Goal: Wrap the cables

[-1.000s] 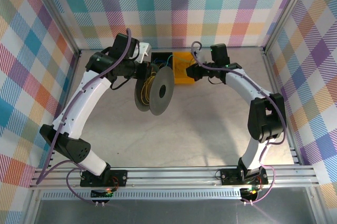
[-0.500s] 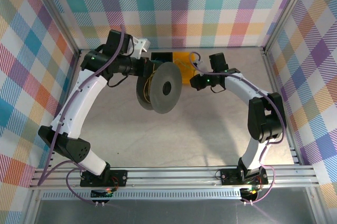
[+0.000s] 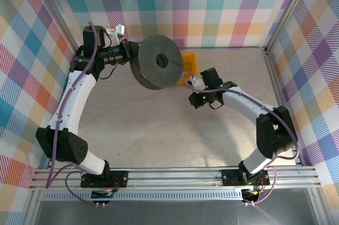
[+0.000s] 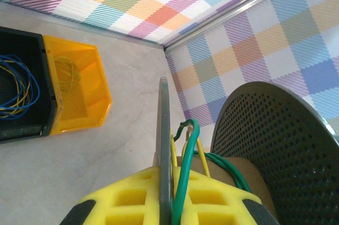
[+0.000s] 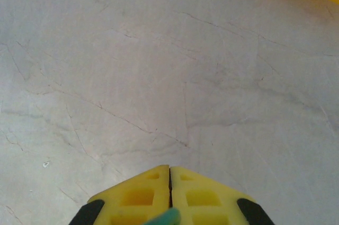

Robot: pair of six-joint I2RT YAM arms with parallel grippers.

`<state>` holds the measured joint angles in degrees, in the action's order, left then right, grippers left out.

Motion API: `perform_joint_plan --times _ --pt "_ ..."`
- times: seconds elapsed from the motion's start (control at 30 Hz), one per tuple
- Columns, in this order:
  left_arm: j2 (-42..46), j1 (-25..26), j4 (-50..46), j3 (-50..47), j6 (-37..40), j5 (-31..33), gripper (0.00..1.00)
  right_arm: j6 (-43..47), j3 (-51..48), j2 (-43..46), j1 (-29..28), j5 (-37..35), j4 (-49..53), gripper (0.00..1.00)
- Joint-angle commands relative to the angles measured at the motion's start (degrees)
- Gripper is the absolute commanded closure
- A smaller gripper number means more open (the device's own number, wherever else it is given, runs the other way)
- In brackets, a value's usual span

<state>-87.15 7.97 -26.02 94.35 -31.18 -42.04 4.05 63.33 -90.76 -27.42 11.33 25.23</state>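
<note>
You are looking down on a grey, scratched table [image 3: 159, 135] boxed in by pastel plaid walls [image 3: 212, 2], with an aluminium rail [image 3: 175, 174] running along the near edge. The middle and near part of the table is lying bare between the two arms, giving open room. The back is crowded.

The left arm [image 3: 71, 103] is reaching toward the back left corner and holding a wide black spool [image 3: 159, 62] up close to the back wall. The right arm [image 3: 249, 106] is bending inward, with its wrist just in front of the spool.

A yellow bin [image 3: 189, 61] is peeking out behind the spool's right edge. From the left wrist you are seeing that bin [image 4: 79, 87] touching a black bin [image 4: 21, 103]. A yellow-green coil [image 4: 66, 74] is lying in the first and a blue coil [image 4: 16, 92] in the second.

The left gripper [image 4: 165, 209] is clamping its yellow pads on the spool's thin flange. The teal-green cable [image 4: 183, 182] is running up beside that flange and over the core.

The right gripper [image 5: 169, 198] is pressing its pads together low over bare table, pinching a stub of teal-green cable [image 5: 165, 217].
</note>
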Motion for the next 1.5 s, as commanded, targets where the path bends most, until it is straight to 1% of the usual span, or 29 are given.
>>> perform_joint_plan --times 0.0,0.07,0.23,0.47,0.6,0.77,0.97,1.1,1.17,1.23,1.33,1.47 --pt "2.17 -2.70 16.15 1.13 -8.32 1.28 1.00 -2.95 -2.59 2.39 -2.01 -7.76 7.13 1.00" --pt "1.84 -3.29 16.76 0.71 -9.42 3.59 1.00 -3.69 -2.51 3.51 -3.39 -10.01 9.00 1.00" --pt "1.06 -3.57 16.55 0.41 -10.63 11.72 1.00 -4.91 -1.72 6.01 -7.27 -14.97 12.73 1.00" --pt "-0.46 -3.48 15.07 0.66 -10.64 19.76 1.00 -5.89 1.71 6.61 -13.42 -21.71 17.64 1.00" --pt "-1.52 -2.61 12.54 1.10 -7.99 21.43 1.00 -6.56 4.65 5.63 -16.63 -25.82 20.42 1.00" --pt "-1.91 0.60 6.77 1.56 -2.76 26.88 1.00 -6.11 8.40 3.29 -19.68 -29.36 22.41 1.00" --pt "-3.22 4.38 -0.21 4.57 3.53 34.61 1.00 -4.69 13.36 0.19 -23.50 -33.51 25.43 1.00" --pt "-2.14 5.01 -2.45 4.09 5.68 37.24 1.00 -4.10 13.16 0.04 -23.41 -38.50 26.34 1.00" --pt "-0.62 4.98 -2.87 3.11 6.36 38.01 1.00 -4.26 12.58 -1.18 -22.07 -40.73 27.20 1.00" --pt "1.47 5.03 -2.99 1.98 7.08 38.91 1.00 -4.84 11.70 -2.80 -19.60 -41.64 27.97 1.00" --pt "3.88 5.04 -3.76 1.01 7.95 39.57 1.00 -5.49 9.81 -2.85 -16.30 -41.51 25.54 1.00" --pt "5.58 5.17 -3.60 -0.29 8.15 38.71 1.00 -6.08 10.94 -2.50 -14.00 -41.48 23.83 1.00"
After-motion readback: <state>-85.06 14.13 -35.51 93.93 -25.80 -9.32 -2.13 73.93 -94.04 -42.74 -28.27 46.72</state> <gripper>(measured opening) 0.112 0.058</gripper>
